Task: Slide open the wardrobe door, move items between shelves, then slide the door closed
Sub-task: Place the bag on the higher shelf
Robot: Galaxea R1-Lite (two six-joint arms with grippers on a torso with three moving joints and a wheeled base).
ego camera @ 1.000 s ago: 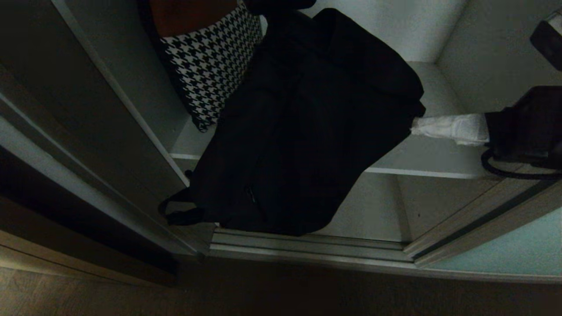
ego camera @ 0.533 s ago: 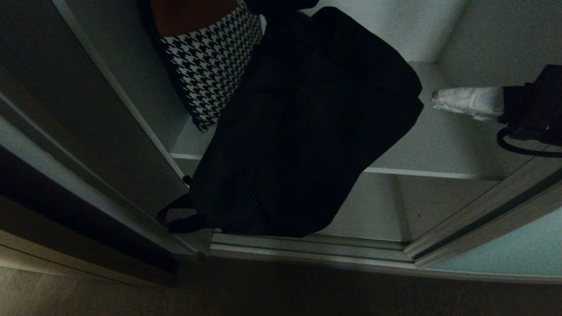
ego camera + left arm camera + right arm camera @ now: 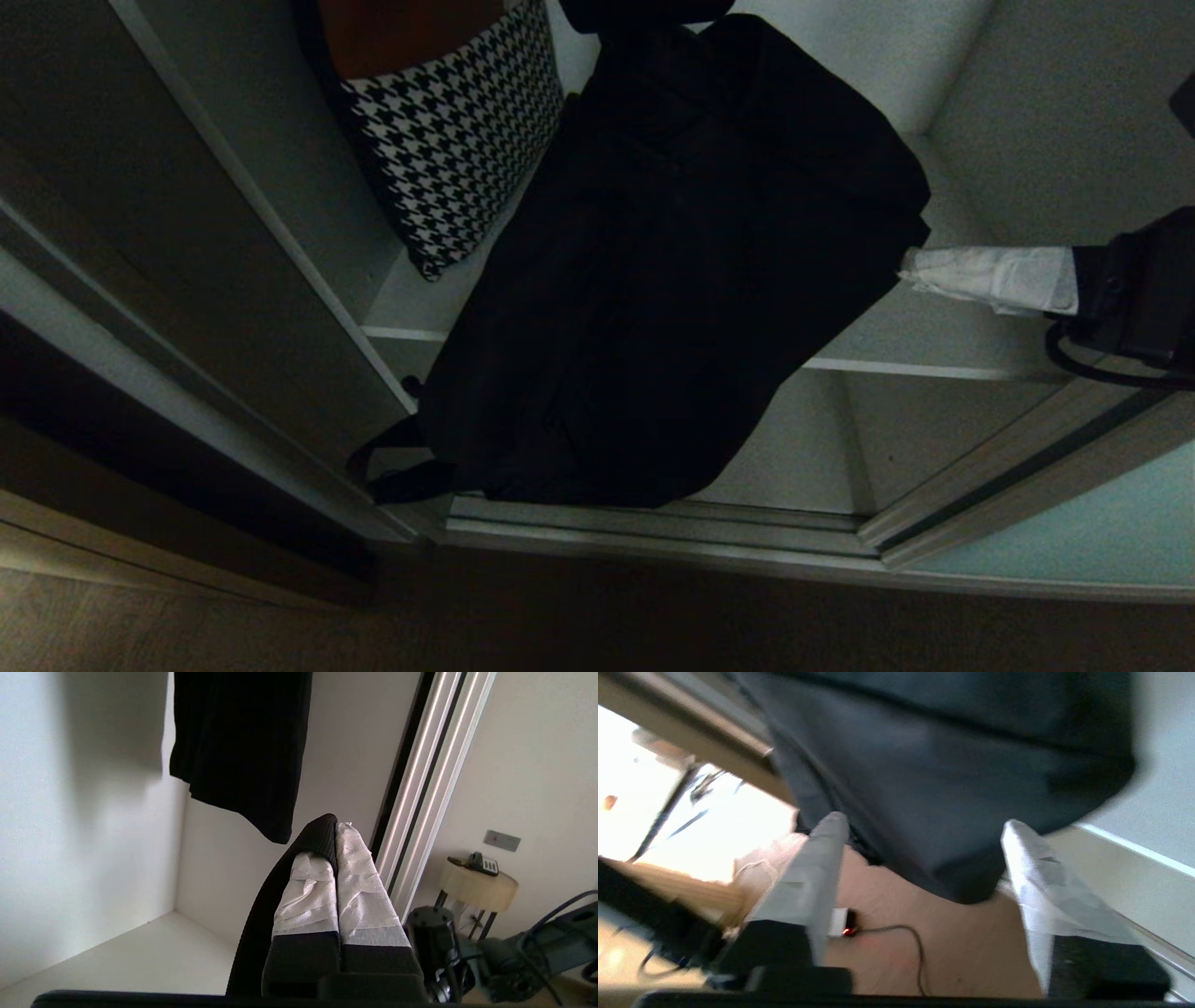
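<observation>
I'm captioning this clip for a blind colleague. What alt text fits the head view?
A large black fabric bundle hangs in the open wardrobe, draped past the front edge of a white shelf, its straps dangling low. A houndstooth cushion leans behind it, and the right gripper points at the bundle's side.

Soft matt black cloth bundle (image 3: 672, 280), matt white shelf (image 3: 920, 336), frosted glass door (image 3: 1074, 541), brushed metal track (image 3: 653, 527)

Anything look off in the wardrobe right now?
Yes: the black bundle hangs tilted off the shelf, its lower end and straps drooping onto the door track. It could block the door.
</observation>
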